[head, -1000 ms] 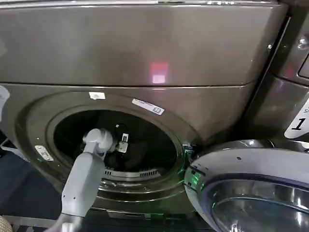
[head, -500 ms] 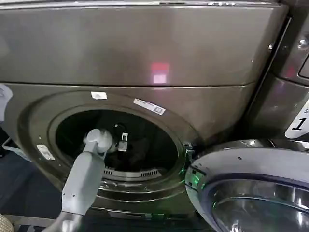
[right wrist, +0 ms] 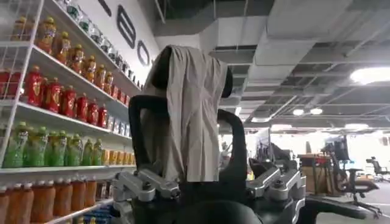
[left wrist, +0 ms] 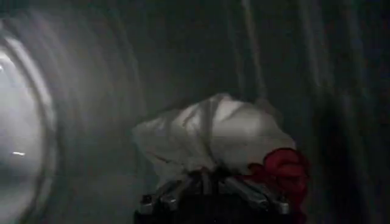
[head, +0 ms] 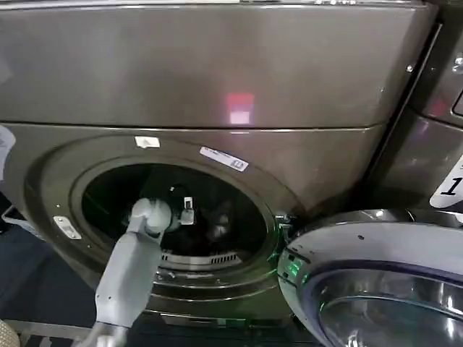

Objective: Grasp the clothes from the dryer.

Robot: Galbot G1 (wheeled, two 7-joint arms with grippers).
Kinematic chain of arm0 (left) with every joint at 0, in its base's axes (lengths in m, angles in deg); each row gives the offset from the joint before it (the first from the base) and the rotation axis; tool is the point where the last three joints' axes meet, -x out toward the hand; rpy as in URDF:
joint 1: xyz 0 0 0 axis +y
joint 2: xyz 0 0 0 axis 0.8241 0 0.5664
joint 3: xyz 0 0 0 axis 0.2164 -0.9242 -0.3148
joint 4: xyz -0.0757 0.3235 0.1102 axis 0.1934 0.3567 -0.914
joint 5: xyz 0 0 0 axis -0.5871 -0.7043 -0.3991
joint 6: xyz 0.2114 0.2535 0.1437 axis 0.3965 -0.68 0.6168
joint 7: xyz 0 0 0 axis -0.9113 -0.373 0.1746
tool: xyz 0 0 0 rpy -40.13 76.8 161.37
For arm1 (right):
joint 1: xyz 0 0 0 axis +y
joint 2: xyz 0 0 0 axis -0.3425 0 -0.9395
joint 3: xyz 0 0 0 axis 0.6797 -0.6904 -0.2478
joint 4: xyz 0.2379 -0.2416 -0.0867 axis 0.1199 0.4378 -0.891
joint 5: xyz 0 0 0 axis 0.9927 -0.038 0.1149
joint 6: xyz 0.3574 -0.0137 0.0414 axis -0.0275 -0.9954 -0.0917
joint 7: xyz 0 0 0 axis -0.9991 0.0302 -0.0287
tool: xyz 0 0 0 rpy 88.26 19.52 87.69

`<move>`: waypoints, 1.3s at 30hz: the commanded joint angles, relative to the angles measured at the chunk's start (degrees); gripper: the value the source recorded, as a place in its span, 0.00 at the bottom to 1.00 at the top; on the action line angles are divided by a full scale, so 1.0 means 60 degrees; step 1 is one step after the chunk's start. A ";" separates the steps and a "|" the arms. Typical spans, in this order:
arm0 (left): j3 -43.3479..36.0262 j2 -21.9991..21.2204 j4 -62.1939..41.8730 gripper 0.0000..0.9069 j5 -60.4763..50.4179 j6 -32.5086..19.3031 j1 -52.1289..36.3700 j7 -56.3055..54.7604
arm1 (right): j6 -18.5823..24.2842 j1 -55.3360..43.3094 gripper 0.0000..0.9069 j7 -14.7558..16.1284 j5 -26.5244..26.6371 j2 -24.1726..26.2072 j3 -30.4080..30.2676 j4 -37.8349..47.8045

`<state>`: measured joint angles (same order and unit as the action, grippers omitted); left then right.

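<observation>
Left arm [head: 126, 278]: smooth light-grey tube w/ rounded wrist joint, small white tag. Right gripper [right wrist: 186, 122]: black curved fingers, silver bolted brackets at base.

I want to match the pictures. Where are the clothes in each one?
Head view: the clothes low inside the dryer drum, beside the left gripper.
Left wrist view: the clothes pinched in the left gripper.
Right wrist view: a beige cloth on the right gripper, shelves behind.
Shared landmark: the left gripper.

Brushed bronze-grey metal with soft sheen on dryer [head: 217, 72]; glossy steel drum [left wrist: 73, 91] inside. Soft, crumpled whitish cloth for clothes [left wrist: 213, 137]. Smooth matt grey plastic on left arm [head: 126, 278].
</observation>
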<state>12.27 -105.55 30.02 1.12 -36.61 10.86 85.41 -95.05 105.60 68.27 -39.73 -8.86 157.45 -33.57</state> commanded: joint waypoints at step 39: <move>0.0128 -0.0786 0.2030 0.00 0.6164 0.2215 0.1330 -0.7969 | -0.0178 -0.0082 1.00 -0.0093 0.0099 -0.0153 0.0061 -0.0467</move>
<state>13.06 -110.22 41.82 37.53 -23.44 18.72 38.14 -93.91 105.18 67.78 -39.67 -9.80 157.22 -35.00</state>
